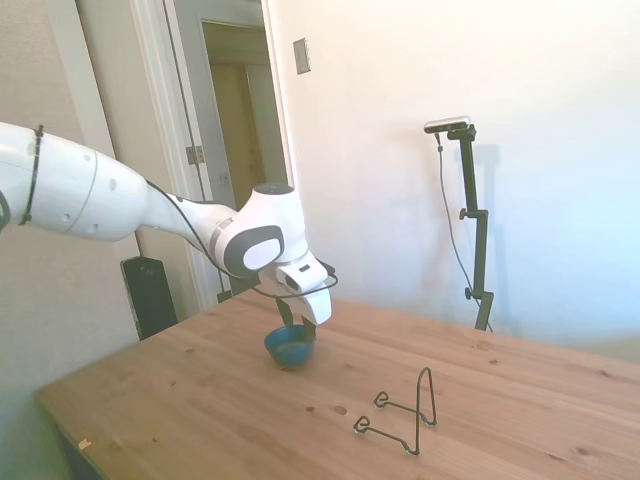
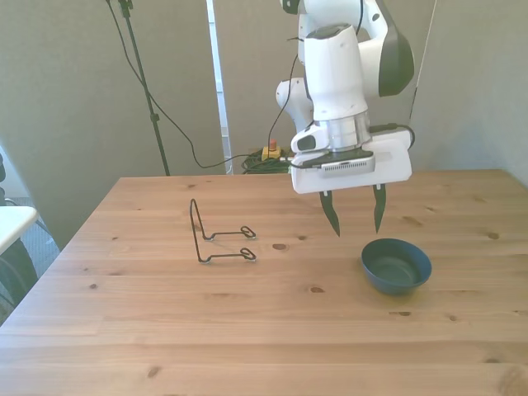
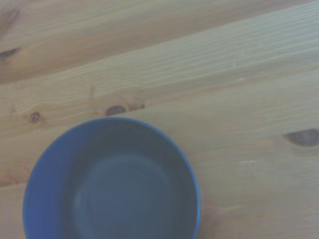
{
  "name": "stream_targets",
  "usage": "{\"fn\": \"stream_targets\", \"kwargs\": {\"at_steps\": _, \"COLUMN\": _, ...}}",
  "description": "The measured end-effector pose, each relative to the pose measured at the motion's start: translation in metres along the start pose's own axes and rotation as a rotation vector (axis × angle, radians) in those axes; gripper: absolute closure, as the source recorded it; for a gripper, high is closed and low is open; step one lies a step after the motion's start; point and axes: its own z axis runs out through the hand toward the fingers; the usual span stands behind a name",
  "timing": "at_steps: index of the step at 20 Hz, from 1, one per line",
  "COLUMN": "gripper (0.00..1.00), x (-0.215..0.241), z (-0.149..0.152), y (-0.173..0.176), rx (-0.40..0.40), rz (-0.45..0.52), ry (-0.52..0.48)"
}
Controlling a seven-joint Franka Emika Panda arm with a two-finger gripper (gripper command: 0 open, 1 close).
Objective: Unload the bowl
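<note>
bowl cut off in wrist view

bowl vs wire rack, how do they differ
The bowl is solid, round and teal-blue; the rack is thin bent black wire. The bowl sits low and open upward, while the rack has an upright loop. The bowl lies just beside the open gripper; the rack stands apart. Both rest on the table, and both hold nothing.

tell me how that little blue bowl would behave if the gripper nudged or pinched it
The blue bowl sits upright and empty on the wooden table, so it is probably light and would likely slide rather than tip when nudged. Its smooth, glossy-looking rim may be slippery for the open gripper. It looks rigid, so a rim pinch should not deform it.
</note>
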Motion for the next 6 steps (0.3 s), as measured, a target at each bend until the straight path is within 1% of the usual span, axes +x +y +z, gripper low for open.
{"fn": "stream_targets", "kwargs": {"at_steps": 2, "gripper": 0.00, "x": -0.014, "z": -0.011, "y": 0.008, "rx": -0.015, "rz": -0.034, "ry": 0.016}}
{"fn": "stream_targets", "kwargs": {"at_steps": 6, "gripper": 0.00, "x": -0.045, "z": -0.023, "y": 0.026, "rx": -0.052, "rz": -0.107, "ry": 0.003}}
